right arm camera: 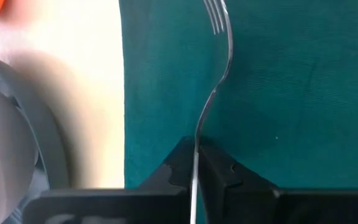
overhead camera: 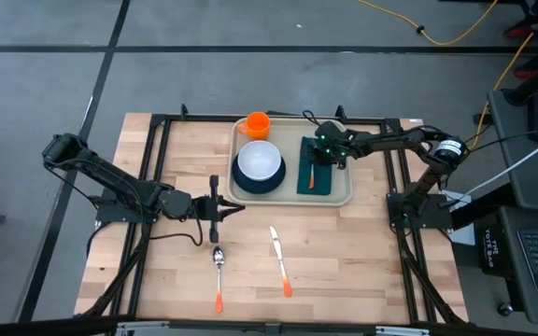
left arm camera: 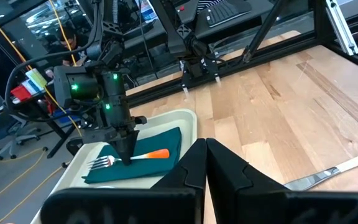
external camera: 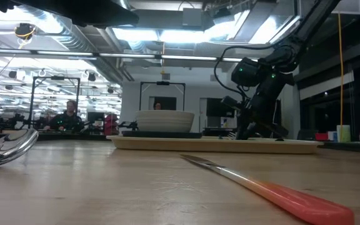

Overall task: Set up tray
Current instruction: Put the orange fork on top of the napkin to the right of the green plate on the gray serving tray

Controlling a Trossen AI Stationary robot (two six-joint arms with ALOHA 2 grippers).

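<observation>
The cream tray (overhead camera: 342,191) sits at the table's far middle. On it are a dark blue plate (overhead camera: 250,184) carrying a white bowl (overhead camera: 259,161), an orange cup (overhead camera: 257,123), and a dark green napkin (overhead camera: 323,173). A fork (left arm camera: 107,162) with an orange handle (left arm camera: 157,154) lies on the napkin. My right gripper (right arm camera: 195,165) stands over the napkin, shut on the fork. My left gripper (overhead camera: 220,207) hovers shut just off the tray's near left corner, holding nothing. My right gripper pinches the fork's thin metal neck (right arm camera: 197,134) between its two fingertips, between the tines and the orange handle. The fingers slant down from above and lie across the fork. The fork lies flat along the napkin, tines (right arm camera: 217,15) pointing away from the fingers.
A spoon (overhead camera: 219,266) and a knife (overhead camera: 278,257), both with orange handles, lie on the bare wood near the front edge. Black frame rails (overhead camera: 162,140) run along the table's left, right and far sides. A person sits in the room beyond.
</observation>
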